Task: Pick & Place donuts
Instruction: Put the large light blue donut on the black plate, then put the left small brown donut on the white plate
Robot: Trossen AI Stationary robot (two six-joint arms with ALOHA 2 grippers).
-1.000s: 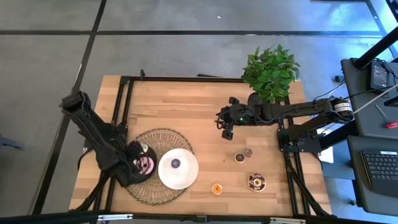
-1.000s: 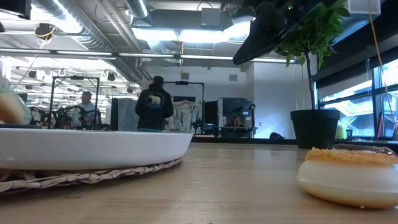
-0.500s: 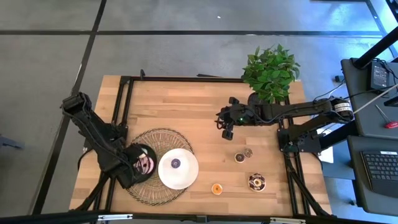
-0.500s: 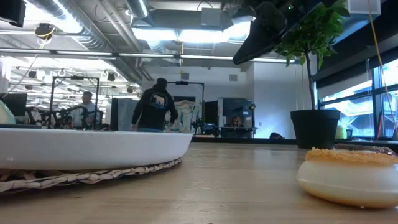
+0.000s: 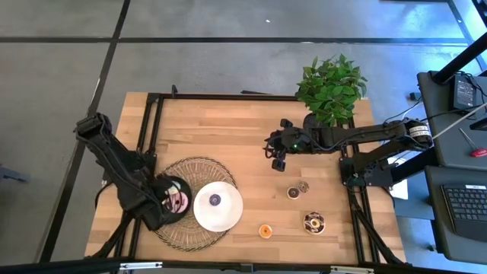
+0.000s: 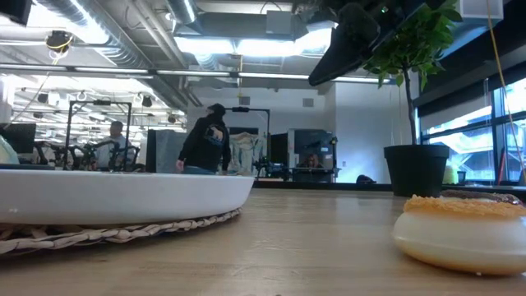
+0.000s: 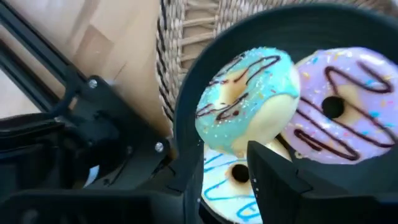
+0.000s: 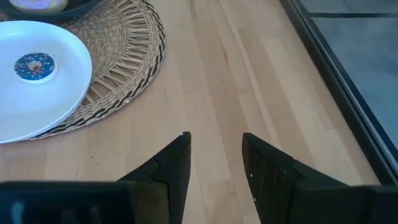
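High view, far left: left gripper point(image 5: 169, 202) low over the black plate point(image 5: 183, 189) on the woven mat point(image 5: 199, 169). Fingers spreading, not pinching. From the left wrist view, one dark finger point(image 7: 280, 180) right against the green donut point(image 7: 245, 102), which sits tilted on top of a white donut with blue lines point(image 7: 231, 180) and leans on the purple donut point(image 7: 339, 115), all inside the black plate.

Likely trouble here: a crowded plate. Could drag the green donut out with the finger on lifting, or tip it over the rim onto the mat. Could squash the white one beneath on letting go.

Next along, white plate point(image 5: 227, 217) touching the black one, with a single blue sprinkled donut point(image 5: 215, 200) near its middle. Plenty of bare room, so little risk, short of bumping the plate off the mat with a careless swing.

Further right, orange donut point(image 5: 265, 230) loose on the table point(image 5: 221, 129) near the front edge. Could roll or slide off the front if clipped.

Right gripper point(image 5: 278, 157) hovering above bare wood, fingers point(image 8: 168, 168) spread with nothing between them. Just beyond, two small donuts point(image 5: 297, 189) touching each other: hard to close on one without shoving the other. Then a dark sprinkled donut point(image 5: 313, 222) nearer the front. Potted plant point(image 5: 331, 87) at the back, close to the right arm, liable to be brushed on a wide sweep.
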